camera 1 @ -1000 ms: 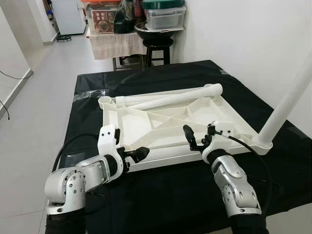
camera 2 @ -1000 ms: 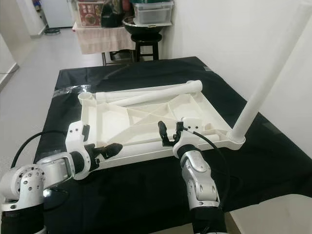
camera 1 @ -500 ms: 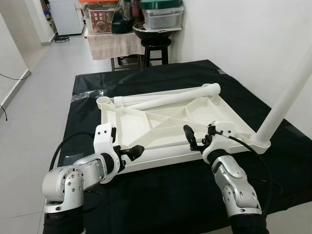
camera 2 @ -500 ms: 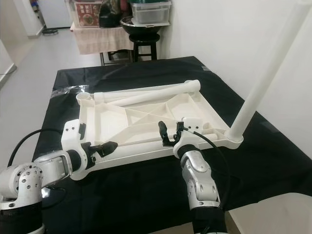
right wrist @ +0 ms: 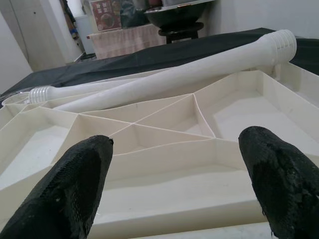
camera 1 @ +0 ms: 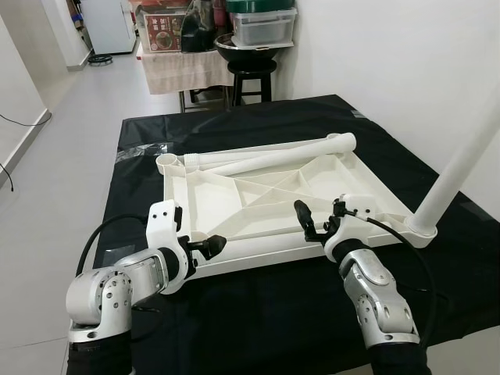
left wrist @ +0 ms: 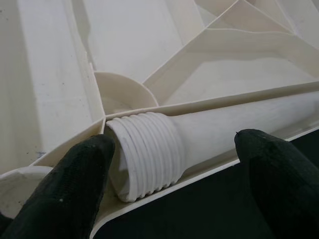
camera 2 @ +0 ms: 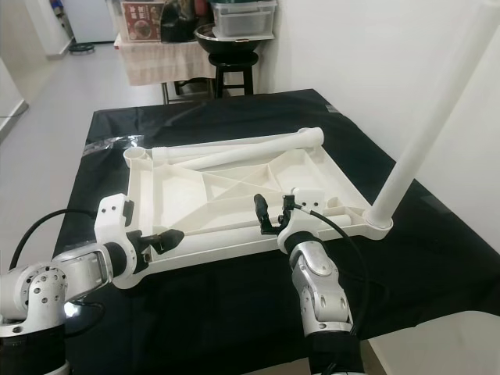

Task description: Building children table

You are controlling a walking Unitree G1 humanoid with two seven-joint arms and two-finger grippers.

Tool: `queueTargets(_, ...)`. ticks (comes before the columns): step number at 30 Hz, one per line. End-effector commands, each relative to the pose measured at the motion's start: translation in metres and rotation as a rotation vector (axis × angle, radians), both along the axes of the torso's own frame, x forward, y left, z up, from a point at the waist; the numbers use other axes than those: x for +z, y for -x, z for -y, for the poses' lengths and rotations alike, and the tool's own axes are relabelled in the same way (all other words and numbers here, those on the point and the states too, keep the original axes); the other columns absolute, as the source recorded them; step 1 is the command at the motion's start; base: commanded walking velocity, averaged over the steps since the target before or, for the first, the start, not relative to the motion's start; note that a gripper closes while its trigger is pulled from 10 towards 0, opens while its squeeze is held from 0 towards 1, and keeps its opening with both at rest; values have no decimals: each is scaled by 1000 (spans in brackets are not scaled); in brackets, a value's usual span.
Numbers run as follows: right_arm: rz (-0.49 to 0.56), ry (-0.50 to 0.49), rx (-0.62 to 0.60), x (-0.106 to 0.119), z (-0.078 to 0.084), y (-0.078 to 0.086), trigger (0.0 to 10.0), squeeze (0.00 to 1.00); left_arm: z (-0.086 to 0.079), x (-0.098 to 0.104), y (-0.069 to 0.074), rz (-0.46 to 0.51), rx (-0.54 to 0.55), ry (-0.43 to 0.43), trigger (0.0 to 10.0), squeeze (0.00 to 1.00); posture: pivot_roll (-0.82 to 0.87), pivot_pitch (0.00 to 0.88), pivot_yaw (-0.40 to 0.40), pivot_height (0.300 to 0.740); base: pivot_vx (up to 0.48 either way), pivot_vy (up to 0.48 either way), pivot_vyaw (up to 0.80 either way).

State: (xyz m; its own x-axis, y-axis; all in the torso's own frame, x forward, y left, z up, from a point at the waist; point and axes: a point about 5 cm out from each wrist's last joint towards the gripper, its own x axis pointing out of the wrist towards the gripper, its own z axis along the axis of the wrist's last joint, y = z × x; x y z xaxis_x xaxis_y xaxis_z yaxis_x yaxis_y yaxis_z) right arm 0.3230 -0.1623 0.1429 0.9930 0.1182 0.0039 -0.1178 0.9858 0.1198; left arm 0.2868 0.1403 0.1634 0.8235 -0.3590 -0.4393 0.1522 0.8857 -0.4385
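Left gripper (camera 1: 212,244) hovers at the near left corner of the upturned table top (camera 1: 234,195), its two black fingers (left wrist: 75,189) spread wide apart and holding nothing. Between them, in the wrist view, lies the threaded end of a loose leg (left wrist: 209,134), which rests in the channel along the table top's near rim; whether either pad touches the leg cannot be told.

Right gripper (camera 1: 319,221) hangs over the near edge of the table top, right of its middle, fingers (right wrist: 279,184) likewise well apart (nothing is between them but the ribbed underside beyond).

The white table top lies ribs-up on a black-covered table (camera 1: 258,125). The leg in the near channel runs along the table top's near rim, its threaded end toward the left corner. Two more legs (camera 1: 273,158) lie side by side along the table top's far rim, long axes running left to right and rising slightly toward the far right, where one threaded end (right wrist: 284,44) sticks out past the corner. A fourth leg (camera 1: 461,164) stands upright in the table top's near right corner socket, leaning a little to the right.

Beyond the table top, past the black table, stands a dark stool (camera 1: 251,78) beside a cluttered side table (camera 1: 180,70).
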Motion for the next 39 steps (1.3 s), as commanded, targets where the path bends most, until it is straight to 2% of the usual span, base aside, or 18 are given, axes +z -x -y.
queueTargets(1, -20, -13, 4, -2, -1, 0, 10000, 0, -2, -5, 1, -28, 18, -5, 10000, 0, -39, 32, -8, 740, 0, 0, 0)
queueTargets(7, -19, -12, 4, -2, -1, 0, 10000, 0, -1, -8, 0, -34, 16, 6, 10000, 0, -41, 32, -6, 740, 0, 0, 0)
queueTargets(13, -18, -11, 3, -1, -1, 0, 10000, 0, 9, -12, -3, -25, -31, 55, 10000, 0, -43, 34, -8, 740, 0, 0, 0)
queueTargets(27, -19, -9, 4, -2, -2, 1, 10000, 0, 20, -15, -9, -35, -74, 88, 10000, 0, -50, 30, -2, 740, 0, 0, 0)
queueTargets(30, -20, -9, 3, -2, -2, 1, 10000, 0, 23, -17, -7, -51, -87, 133, 10000, 0, -49, 28, 0, 740, 0, 0, 0)
queueTargets(31, -21, -10, 3, -2, -2, 1, 10000, 0, 25, -17, -8, -56, -100, 192, 10000, 0, -50, 26, 0, 740, 0, 0, 0)
queueTargets(33, -21, -10, 3, -3, -2, 1, 10000, 0, 25, -17, -8, -55, -104, 211, 10000, 0, -50, 26, 0, 740, 0, 0, 0)
queueTargets(35, -22, -10, 3, -3, -2, 1, 10000, 0, 24, -14, -9, -41, -118, 258, 10000, 0, -50, 25, 0, 740, 0, 0, 0)
queueTargets(38, -22, -10, 3, -3, -2, 1, 10000, 0, 23, 1, -12, 41, -150, 359, 10000, 0, -51, 21, 1, 740, 0, 0, 0)
queueTargets(39, -22, -10, 3, -3, -2, 1, 10000, 0, 23, 1, -12, 41, -150, 359, 10000, 0, -51, 21, 1, 740, 0, 0, 0)
